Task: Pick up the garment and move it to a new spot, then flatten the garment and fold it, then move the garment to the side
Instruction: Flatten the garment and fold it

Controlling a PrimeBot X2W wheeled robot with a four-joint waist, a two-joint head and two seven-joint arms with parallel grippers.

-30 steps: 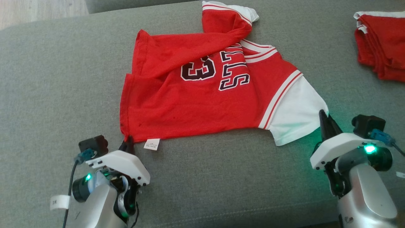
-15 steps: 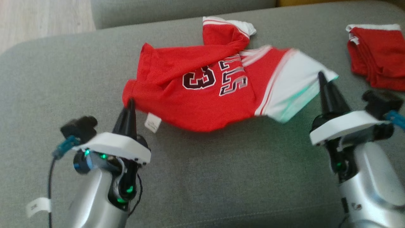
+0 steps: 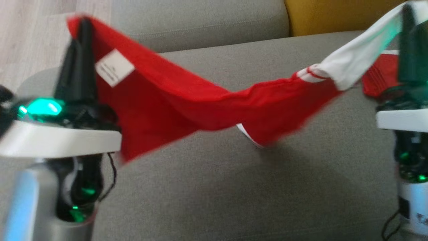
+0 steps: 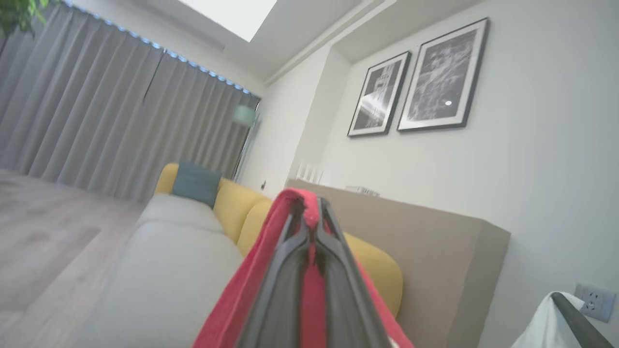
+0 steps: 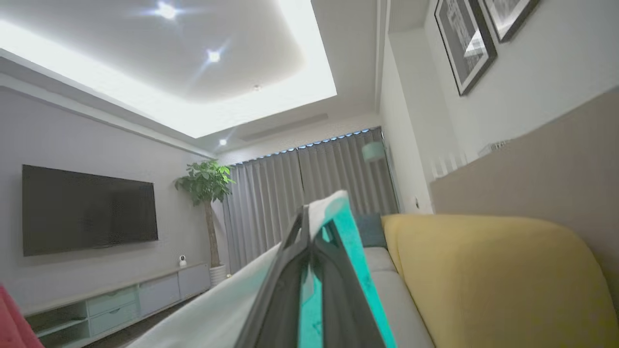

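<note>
While it hangs from just two pinched points, the red jersey (image 3: pixel 200 107) sags in a long swag across the middle of the head view. It is lifted off the grey sofa seat (image 3: pixel 234 187) at both ends. Its lowest fold, at centre frame, is so low and blurred that I cannot tell whether it brushes the cushion.

At upper left the left tool (image 3: pixel 83 26) is clenched on a red hem corner just beside the care label (image 3: pixel 114 68); the left wrist view shows red cloth caught between its two dark fingers. At the upper right edge the right tool (image 3: pixel 409 15) is clamped on the white sleeve (image 3: pixel 354 63), and its own wrist view shows pale, green-lit cloth between closed fingers.

Further out, a second red garment (image 3: pixel 378 77) lies on the seat at right, behind the sleeve, with a yellow cushion (image 3: pixel 334 16) above it and wooden floor (image 3: pixel 33 26) at upper left.

The risks, as I judge them:
- Both grips sit near the fingertips on thin fabric, so a sharp pull apart could slip a corner free.
- The drooping fold could drag on the seat and roll under, leaving creases.
- Setting down too far right could land the sleeve on the other garment.
</note>
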